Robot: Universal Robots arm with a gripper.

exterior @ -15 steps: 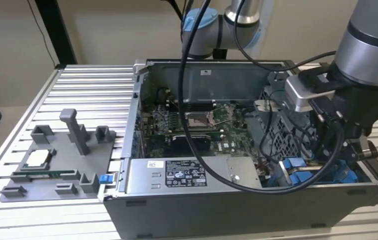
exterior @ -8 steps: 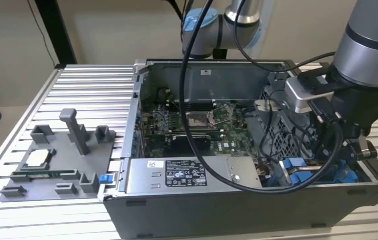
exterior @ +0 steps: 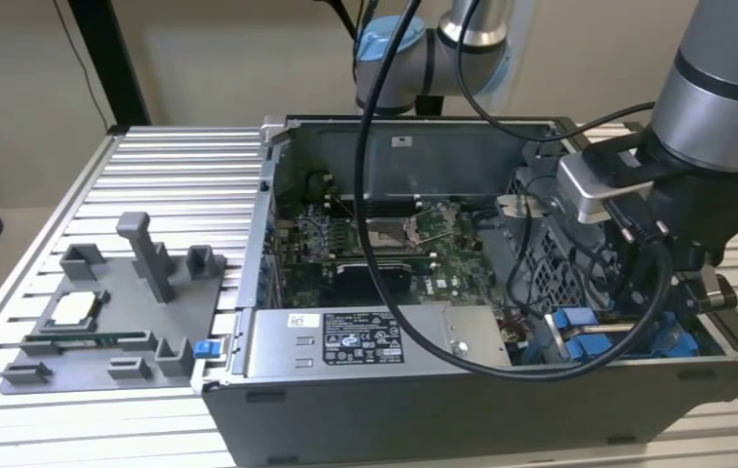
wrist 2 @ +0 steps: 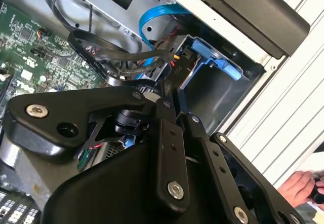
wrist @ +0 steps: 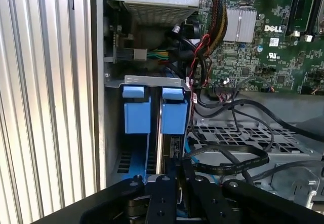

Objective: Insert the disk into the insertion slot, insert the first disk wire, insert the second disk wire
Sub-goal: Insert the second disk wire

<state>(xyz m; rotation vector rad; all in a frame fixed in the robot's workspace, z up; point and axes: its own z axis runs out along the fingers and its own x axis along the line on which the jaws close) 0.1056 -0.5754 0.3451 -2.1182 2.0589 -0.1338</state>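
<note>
The hand [wrist: 178,169], its fingers pressed narrow together, hangs directly over the disk [wrist: 172,113] standing edge-up in its slot, black wire [wrist: 230,159] at three o'clock.

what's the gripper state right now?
Gripper: jaws closed together at the disk slot, among the black cables beside the blue carrier; whether they pinch a wire cannot be told.

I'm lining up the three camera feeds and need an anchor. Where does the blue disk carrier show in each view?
Exterior view: blue disk carrier in the case's corner bay, below the arm's wrist.
First wrist view: two blue tabs side by side just beyond the gripper.
Second wrist view: a blue frame beyond the gripper.
Shared landmark: the green motherboard.
</note>
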